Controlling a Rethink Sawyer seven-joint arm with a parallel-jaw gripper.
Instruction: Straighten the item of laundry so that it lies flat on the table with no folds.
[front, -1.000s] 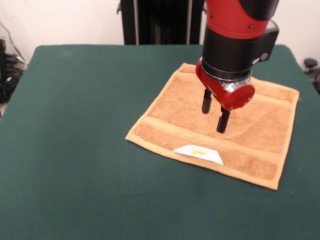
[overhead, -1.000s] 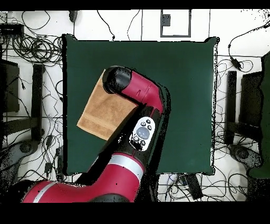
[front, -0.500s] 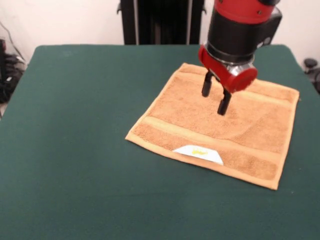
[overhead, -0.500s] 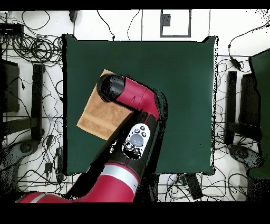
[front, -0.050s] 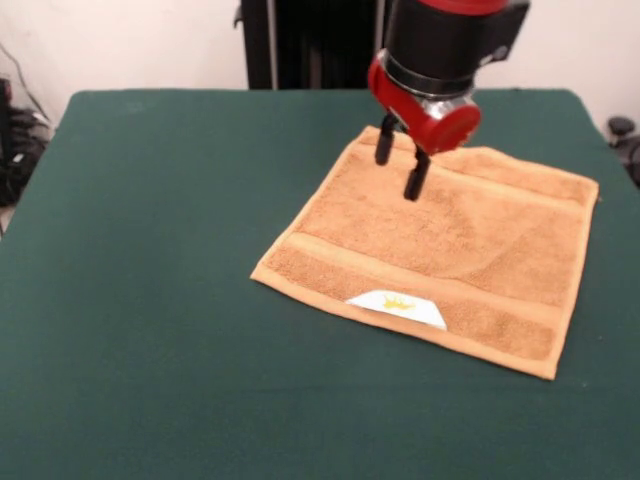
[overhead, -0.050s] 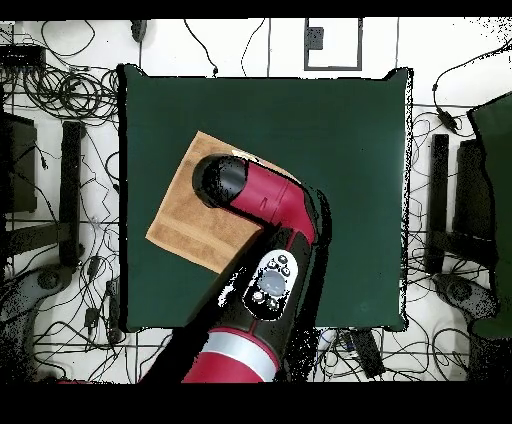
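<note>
The item of laundry (front, -0.050s: 440, 245) is a tan-orange towel spread on the right half of the dark green table (front, -0.050s: 150, 250), with woven bands along two edges and a white label (front, -0.050s: 398, 305) with a yellow mark at its near edge. A shallow curved crease runs across its right part. My gripper (front, -0.050s: 398, 167) hangs open above the towel's far left part, its black fingers (front, -0.050s: 414, 178) apart and holding nothing. In the overhead view the arm covers much of the towel (overhead, -0.050s: 178, 215); the gripper itself is hidden under the wrist.
Cables and stands (overhead, -0.050s: 60, 150) lie on the floor around the table (overhead, -0.050s: 340, 150). A dark stand (front, -0.050s: 310, 40) rises behind the table's far edge.
My gripper has risen from the towel's middle and moved left and toward the far edge, staying open. The towel has not moved.
</note>
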